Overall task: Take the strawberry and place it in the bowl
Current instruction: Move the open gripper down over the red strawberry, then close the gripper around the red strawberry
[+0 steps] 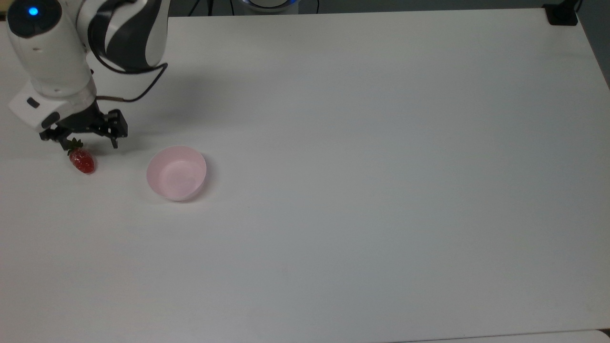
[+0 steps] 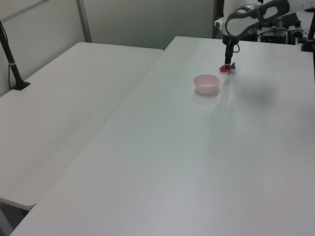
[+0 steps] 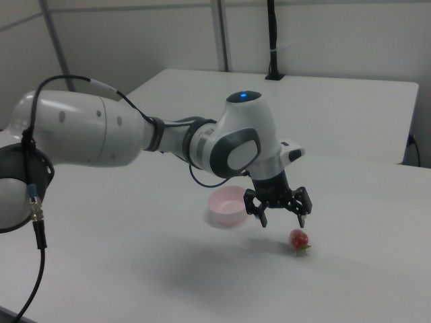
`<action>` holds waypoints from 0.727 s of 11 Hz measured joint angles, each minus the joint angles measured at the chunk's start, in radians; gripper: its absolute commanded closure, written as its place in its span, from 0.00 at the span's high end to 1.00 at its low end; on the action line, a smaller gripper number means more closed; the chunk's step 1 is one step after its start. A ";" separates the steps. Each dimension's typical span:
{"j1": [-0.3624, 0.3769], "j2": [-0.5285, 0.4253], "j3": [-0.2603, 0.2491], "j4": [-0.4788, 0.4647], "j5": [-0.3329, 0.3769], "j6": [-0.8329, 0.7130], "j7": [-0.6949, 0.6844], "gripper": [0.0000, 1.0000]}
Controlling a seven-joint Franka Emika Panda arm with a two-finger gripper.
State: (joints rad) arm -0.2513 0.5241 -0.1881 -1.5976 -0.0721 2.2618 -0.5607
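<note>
The arm [image 3: 101, 131] has smooth white rounded shells with dark grey joints. A blue light [image 1: 33, 11] glows on its wrist, and a thin black cable [image 1: 138, 88] loops beside it. The gripper [image 3: 280, 215] is black.
</note>
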 measured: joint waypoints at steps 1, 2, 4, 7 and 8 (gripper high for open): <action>-0.002 0.020 0.000 0.005 -0.001 0.033 -0.001 0.99; -0.004 0.036 0.000 0.012 -0.008 0.049 -0.002 0.94; -0.009 0.061 0.000 0.026 -0.017 0.075 -0.002 0.86; -0.020 0.100 0.000 0.039 -0.017 0.118 -0.004 0.67; -0.022 0.107 0.000 0.044 -0.017 0.120 -0.004 0.53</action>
State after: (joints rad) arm -0.2735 0.6307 -0.1880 -1.5536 -0.0896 2.3819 -0.5643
